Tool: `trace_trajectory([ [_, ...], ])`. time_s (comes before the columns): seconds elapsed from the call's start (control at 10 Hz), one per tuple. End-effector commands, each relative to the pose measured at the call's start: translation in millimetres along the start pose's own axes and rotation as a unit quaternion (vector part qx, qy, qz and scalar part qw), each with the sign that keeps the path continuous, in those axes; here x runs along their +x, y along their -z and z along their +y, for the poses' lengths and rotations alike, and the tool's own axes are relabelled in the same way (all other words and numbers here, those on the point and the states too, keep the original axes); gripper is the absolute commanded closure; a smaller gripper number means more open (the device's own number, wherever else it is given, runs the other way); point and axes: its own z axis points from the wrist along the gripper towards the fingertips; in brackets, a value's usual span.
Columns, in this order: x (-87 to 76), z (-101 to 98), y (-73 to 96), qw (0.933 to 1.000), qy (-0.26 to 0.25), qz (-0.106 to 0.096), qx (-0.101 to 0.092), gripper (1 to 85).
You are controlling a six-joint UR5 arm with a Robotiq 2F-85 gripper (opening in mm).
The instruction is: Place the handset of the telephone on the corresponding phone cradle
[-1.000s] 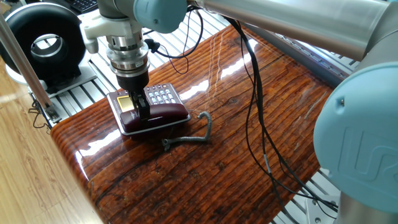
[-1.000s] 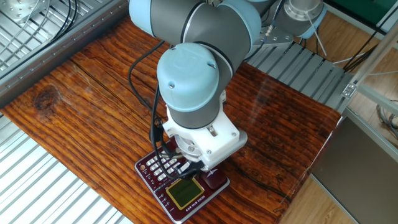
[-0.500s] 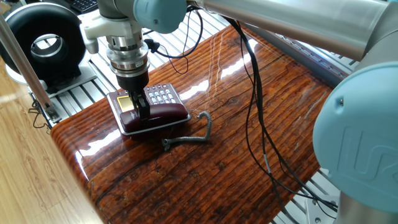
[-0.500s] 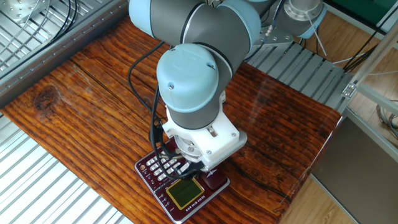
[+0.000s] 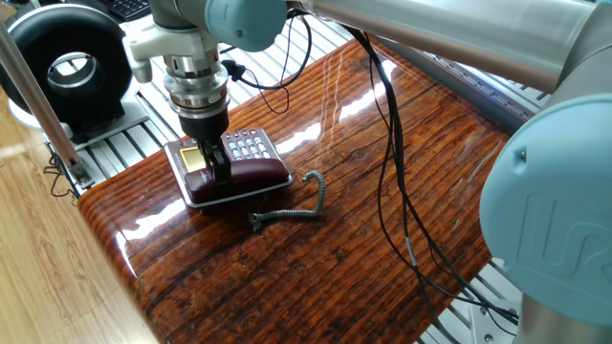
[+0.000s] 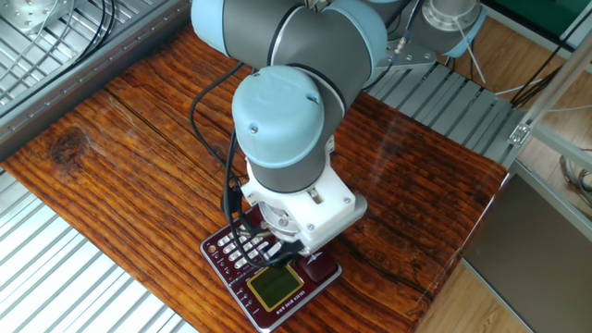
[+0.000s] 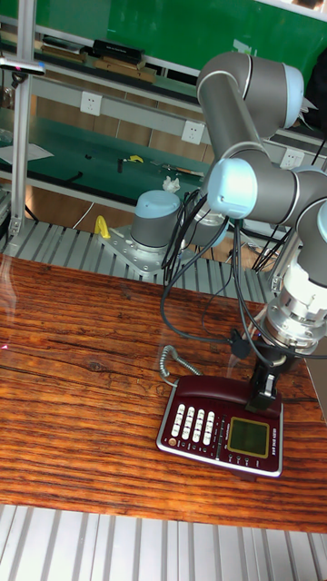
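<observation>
Now the shiny dark red handset lies in the long red cradle of the flat phone, light, hard and slippery, with the black claw pinching it near the screen end

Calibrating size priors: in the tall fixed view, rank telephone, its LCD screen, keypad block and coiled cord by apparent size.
1. telephone, clearly largest.
2. keypad block.
3. LCD screen, close to the keypad; order unsure.
4. coiled cord: thin, partly hidden, hard to rank.
</observation>
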Motion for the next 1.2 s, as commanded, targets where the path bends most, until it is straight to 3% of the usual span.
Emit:
trace_trajectory([
  [0.0, -4.0, 0.1, 0.8, 1.0000, 0.002, -0.009, -0.003, 40.7],
  [1.1, -12.1, -1.3, 5.1, 0.9998, 0.006, -0.021, -0.001, 19.7],
])
